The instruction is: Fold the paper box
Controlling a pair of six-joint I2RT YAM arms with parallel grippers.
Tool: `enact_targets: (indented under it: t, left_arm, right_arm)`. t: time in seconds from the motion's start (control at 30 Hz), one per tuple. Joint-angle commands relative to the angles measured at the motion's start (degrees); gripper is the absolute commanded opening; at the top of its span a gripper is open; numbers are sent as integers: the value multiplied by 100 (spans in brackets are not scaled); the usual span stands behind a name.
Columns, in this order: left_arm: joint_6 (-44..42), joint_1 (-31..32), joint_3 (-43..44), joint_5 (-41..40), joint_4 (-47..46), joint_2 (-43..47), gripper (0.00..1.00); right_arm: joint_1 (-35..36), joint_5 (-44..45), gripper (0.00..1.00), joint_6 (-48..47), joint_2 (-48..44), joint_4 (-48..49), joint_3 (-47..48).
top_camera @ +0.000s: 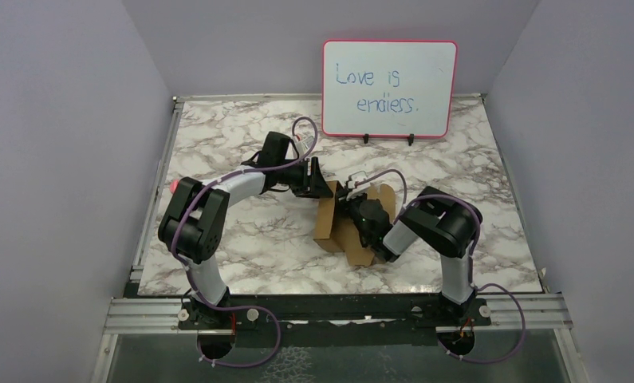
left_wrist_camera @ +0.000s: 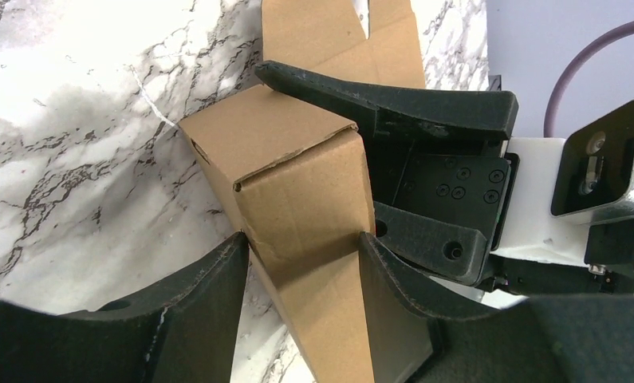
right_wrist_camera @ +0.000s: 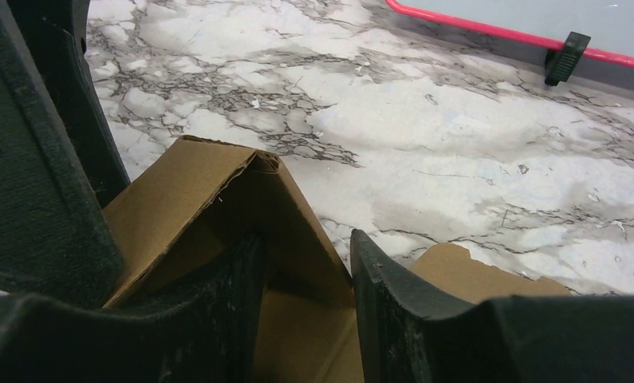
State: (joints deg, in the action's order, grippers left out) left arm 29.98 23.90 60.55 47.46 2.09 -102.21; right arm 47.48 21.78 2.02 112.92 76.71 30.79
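Note:
The brown paper box (top_camera: 327, 225) lies partly folded at the table's centre, with one wall raised. My left gripper (top_camera: 320, 190) reaches in from the left. In the left wrist view (left_wrist_camera: 304, 243) its two fingertips are on either side of the box's folded-over wall (left_wrist_camera: 297, 175), but it is not yet shut on it. My right gripper (top_camera: 360, 209) comes in from the right. In its own view (right_wrist_camera: 304, 255) one finger sits under a tented flap (right_wrist_camera: 178, 191) and the other outside it, jaws apart. Its fingers (left_wrist_camera: 393, 100) also show in the left wrist view.
A pink-framed whiteboard (top_camera: 389, 78) stands on feet at the back of the marble table (top_camera: 242, 136); its red edge (right_wrist_camera: 497, 32) shows in the right wrist view. Purple walls enclose three sides. A loose box flap (right_wrist_camera: 473, 275) lies flat on the table.

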Motion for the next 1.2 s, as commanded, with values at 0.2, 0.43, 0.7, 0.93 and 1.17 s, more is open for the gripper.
enact_targets:
  t: [0.2,0.43,0.7,0.93,1.17]
  left_arm:
    - [-413,124,290,57,445,255,53]
    - [-321,143,260,367,299,286,53]
    - [-166,172,197,652,87,325,53]
    - [-207,161,199,460,118,363,54]
    - [-807,-17,456,-832,1022,634,59]
  right_arm:
    - [73,-554,52,-568,195,-149,51]
    - [70,-216,47,-476,342,-72,191]
    - [69,317,40,-35,215,-71,188]
    - [70,34,42,293,-15,-224,167]
    - [74,149,62,290,-235,-429,21]
